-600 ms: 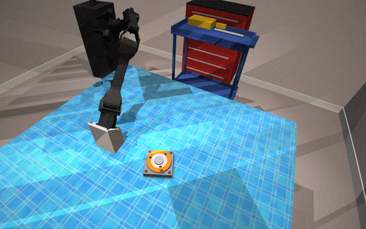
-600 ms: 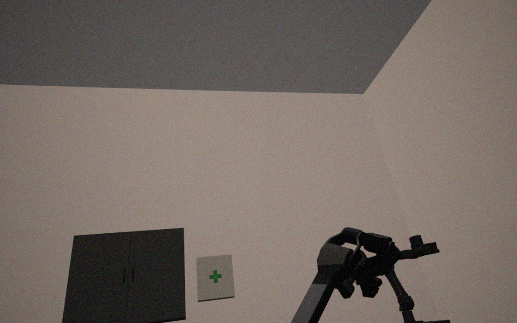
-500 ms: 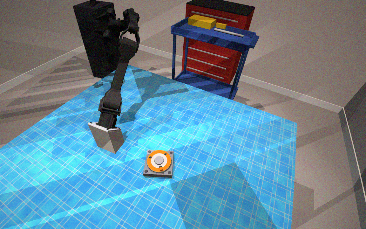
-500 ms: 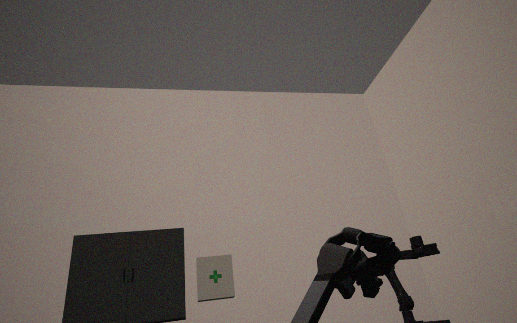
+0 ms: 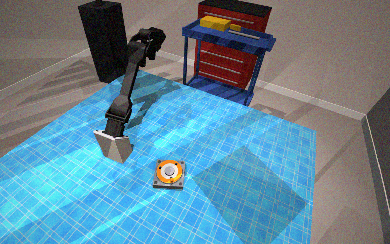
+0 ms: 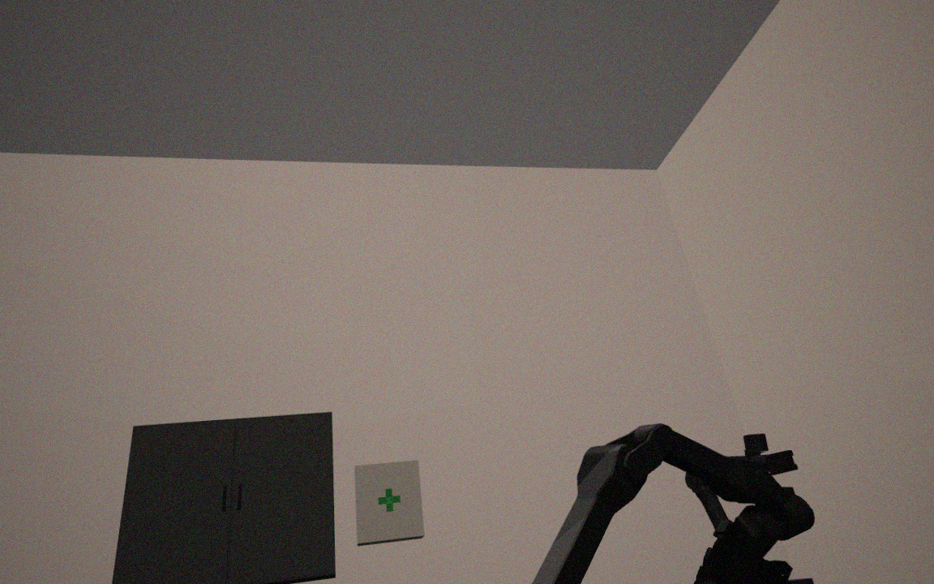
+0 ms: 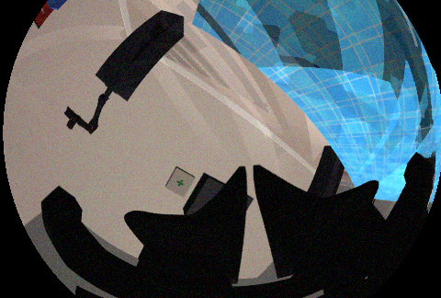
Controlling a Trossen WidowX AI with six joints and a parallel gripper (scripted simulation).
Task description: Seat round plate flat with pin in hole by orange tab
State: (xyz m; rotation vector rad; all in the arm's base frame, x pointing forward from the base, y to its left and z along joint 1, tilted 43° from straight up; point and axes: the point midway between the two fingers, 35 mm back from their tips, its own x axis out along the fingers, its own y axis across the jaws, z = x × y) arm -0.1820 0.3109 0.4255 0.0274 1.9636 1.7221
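Basically nothing done yet, judging by the top view. Round plate sitting on the grey base a bit below frame centre, threaded on the post, orange tab pointing toward the bottom edge of the frame. Too small to tell whether the hole next to that tab is over the pin or whether the plate is tilted, so assuming not seated.

Arm folded up near the upper middle of the top view, wrist way up by the black tower, well apart from the plate. Gripper clenched on nothing: in the wrist view, two dark fingers nearly together at the bottom of the frame, just the room and blue mat behind them. Not touching anything.

Still to do, as a guess: bring the closed gripper down beside the tab, nudge the plate round the post until the hole drops over the pin, then back off clear. So all of it, really.
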